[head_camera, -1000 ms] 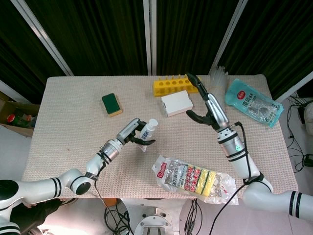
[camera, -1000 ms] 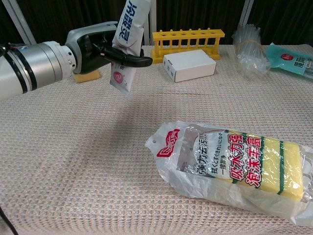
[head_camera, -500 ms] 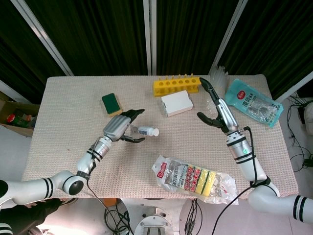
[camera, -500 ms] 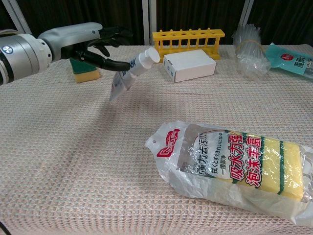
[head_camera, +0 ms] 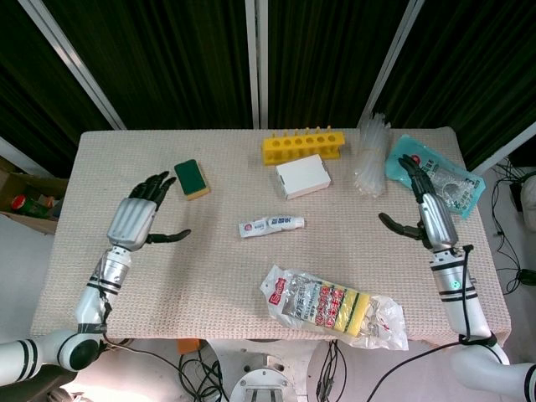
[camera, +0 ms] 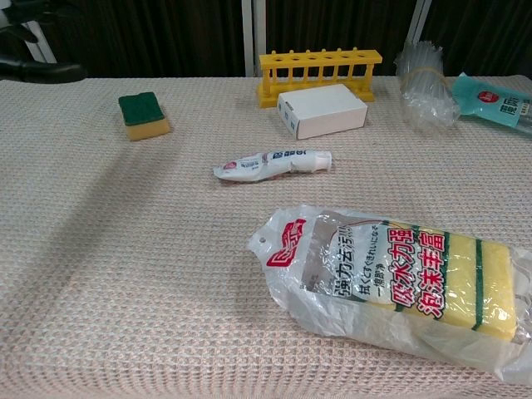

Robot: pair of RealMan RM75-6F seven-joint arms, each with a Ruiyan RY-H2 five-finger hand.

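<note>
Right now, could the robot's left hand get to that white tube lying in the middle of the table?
Probably yes. The left hand is open and holds nothing, and only bare cloth lies between it and the tube. The green-and-yellow sponge sits off to the side.

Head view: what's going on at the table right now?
Neither robot hand holds anything. The left robot hand hovers open over the left part of the table, near the green-and-yellow sponge. The right robot hand is open near the right edge, beside the teal packet. A white tube lies flat mid-table, apart from both hands. Behind it are a white box and a yellow rack; in front, a bagged pack of sponges.
</note>
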